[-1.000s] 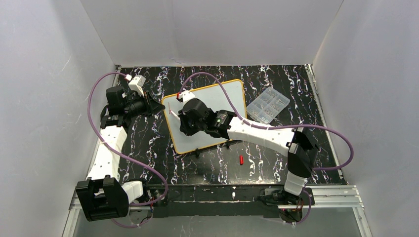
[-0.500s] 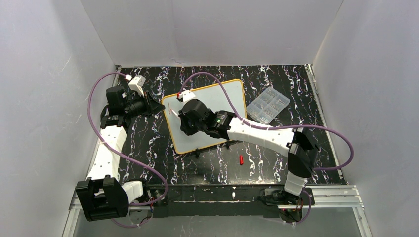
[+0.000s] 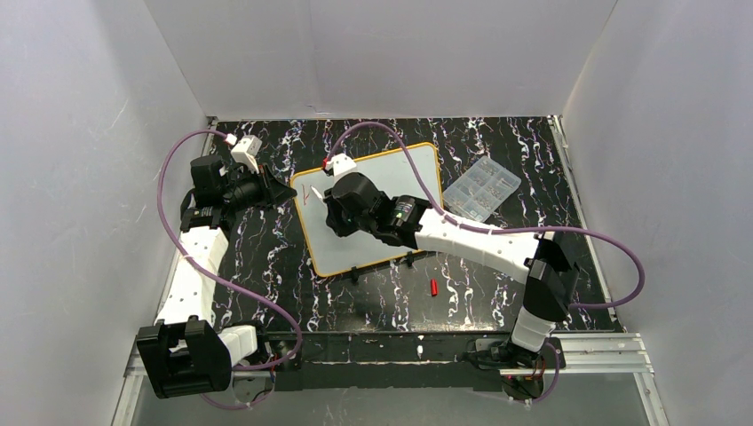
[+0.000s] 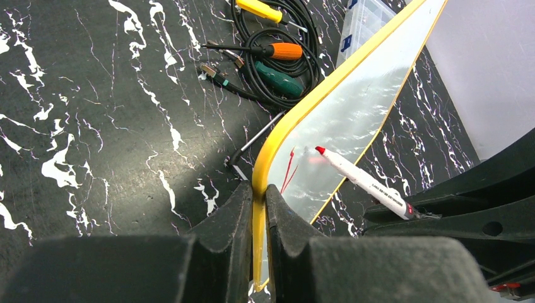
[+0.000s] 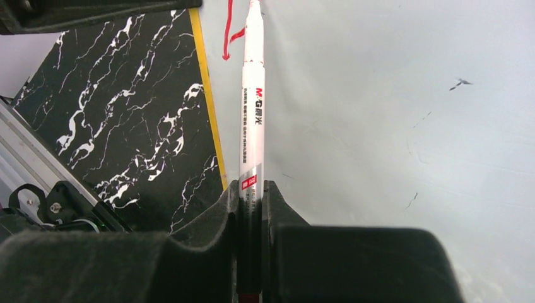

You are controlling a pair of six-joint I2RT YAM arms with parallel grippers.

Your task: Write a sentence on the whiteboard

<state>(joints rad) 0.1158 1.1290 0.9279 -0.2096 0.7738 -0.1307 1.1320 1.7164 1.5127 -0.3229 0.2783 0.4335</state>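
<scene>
White rectangular whiteboard (image 3: 346, 253) w/ orange-yellow rim sits approx mid black marbled counter (image 3: 266, 257), a bit toward the far edge. The left pincer (image 4: 255, 192) is squeezed onto its left rim. The right pincer (image 5: 251, 189) pinches a white red-tipped marker (image 5: 252, 113), tip just beside the sentence (image 5: 228, 28), which is only a couple of red strokes near the board's far-left corner.

I see whiteboard (image 3: 355, 253) propped up at a tilt, skewed, yellow-orange rim, rounded corners, w/ only a couple thin red strokes of sentence (image 5: 228, 31) near its far-left corner.
</scene>
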